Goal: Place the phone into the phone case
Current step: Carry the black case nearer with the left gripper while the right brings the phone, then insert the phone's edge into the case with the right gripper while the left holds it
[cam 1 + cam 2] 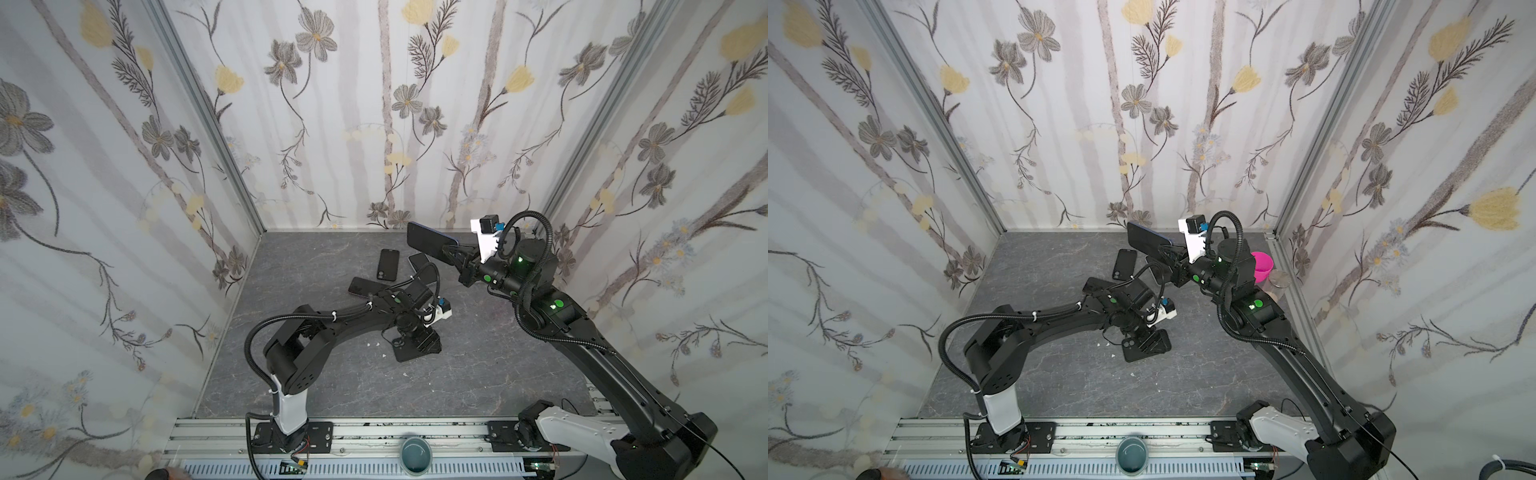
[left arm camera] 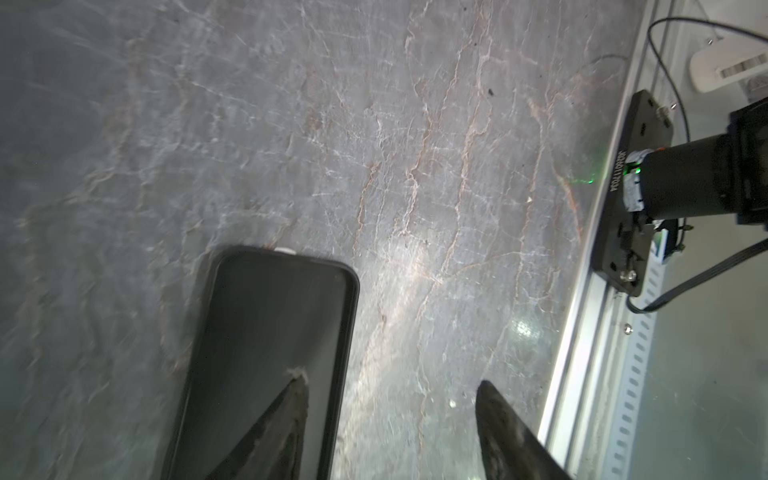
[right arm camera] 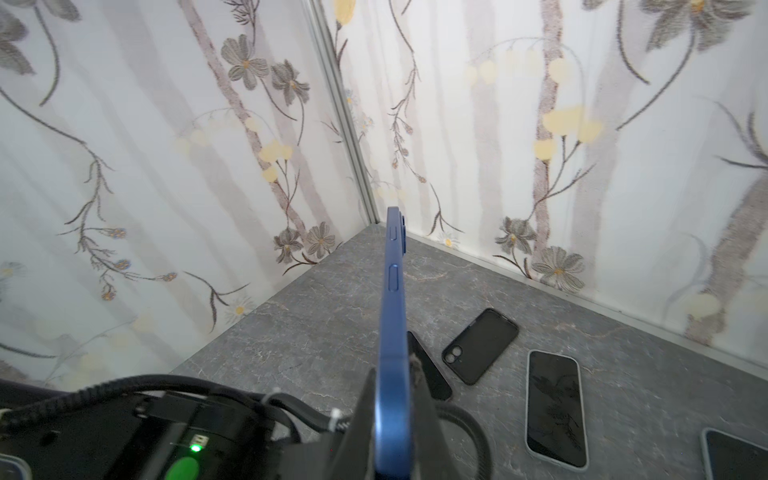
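Note:
A blue phone (image 3: 392,299) is held edge-up, clear of the table near the back, with my right gripper (image 3: 392,374) shut on its lower end. Both top views show this phone (image 1: 430,241) (image 1: 1148,241) above the other handsets. A black phone case (image 2: 266,324) lies flat on the grey table, open side up. My left gripper (image 2: 390,380) stands open over it, pointing down. One finger (image 2: 291,407) hangs over the case's inside and the other over bare table, so they straddle one long wall. The left wrist covers part of that case (image 1: 415,351) (image 1: 1142,349).
A second black case (image 3: 480,347) (image 1: 387,264), a light-rimmed phone (image 3: 555,407) and further dark phones (image 1: 365,286) lie at the back middle. A pink cup (image 1: 1262,266) and a clear jar (image 1: 1281,280) sit by the right wall. A teal cup (image 1: 415,455) rests on the front rail.

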